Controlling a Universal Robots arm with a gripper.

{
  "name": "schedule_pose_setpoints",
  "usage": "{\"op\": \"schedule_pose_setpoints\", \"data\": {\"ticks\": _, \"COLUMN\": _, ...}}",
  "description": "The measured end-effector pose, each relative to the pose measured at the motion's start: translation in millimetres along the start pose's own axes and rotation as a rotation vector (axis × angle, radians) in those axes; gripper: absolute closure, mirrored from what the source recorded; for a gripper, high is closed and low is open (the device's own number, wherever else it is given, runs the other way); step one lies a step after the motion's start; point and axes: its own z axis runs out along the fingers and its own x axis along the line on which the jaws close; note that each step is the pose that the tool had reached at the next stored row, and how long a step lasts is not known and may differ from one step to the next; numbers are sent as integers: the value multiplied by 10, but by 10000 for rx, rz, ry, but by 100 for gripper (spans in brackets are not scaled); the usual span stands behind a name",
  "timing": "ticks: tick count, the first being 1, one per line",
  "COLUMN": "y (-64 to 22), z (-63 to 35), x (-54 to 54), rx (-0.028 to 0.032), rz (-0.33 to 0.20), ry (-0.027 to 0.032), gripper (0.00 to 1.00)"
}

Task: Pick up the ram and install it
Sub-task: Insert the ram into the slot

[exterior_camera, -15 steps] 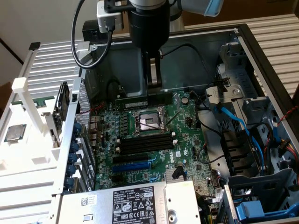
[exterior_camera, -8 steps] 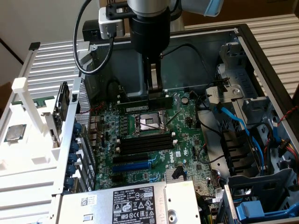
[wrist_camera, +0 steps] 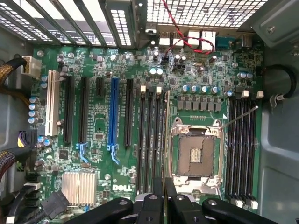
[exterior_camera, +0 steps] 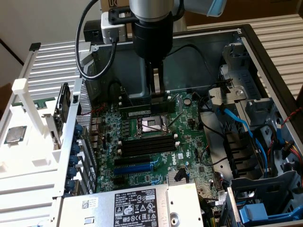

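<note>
The main risk is misalignment: if the ram [exterior_camera: 144,109] comes down tilted or off the slot line, it could strike the socket [exterior_camera: 152,125] or jam against a slot's end clips instead of seating, and a stick held by its top edge alone could pivot in the grip under pressure. The gripper [exterior_camera: 157,94] is closed narrowly on the ram's upper edge, near the stick's end toward the exterior view's right, so most of the strip juts out toward that view's left. The ram hangs level above the board [exterior_camera: 156,156], over the socket's near edge, apart from the slots [exterior_camera: 144,145]. In the wrist view it appears edge-on as a thin line [wrist_camera: 166,140] running out from between the fingers [wrist_camera: 158,198].
</note>
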Motion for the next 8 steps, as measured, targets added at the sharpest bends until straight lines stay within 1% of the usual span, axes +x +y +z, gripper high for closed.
{"op": "schedule_pose_setpoints", "data": {"ticks": 8, "y": -1, "z": 86, "x": 39, "rx": -1, "rz": 2, "ry": 1, "gripper": 87}}
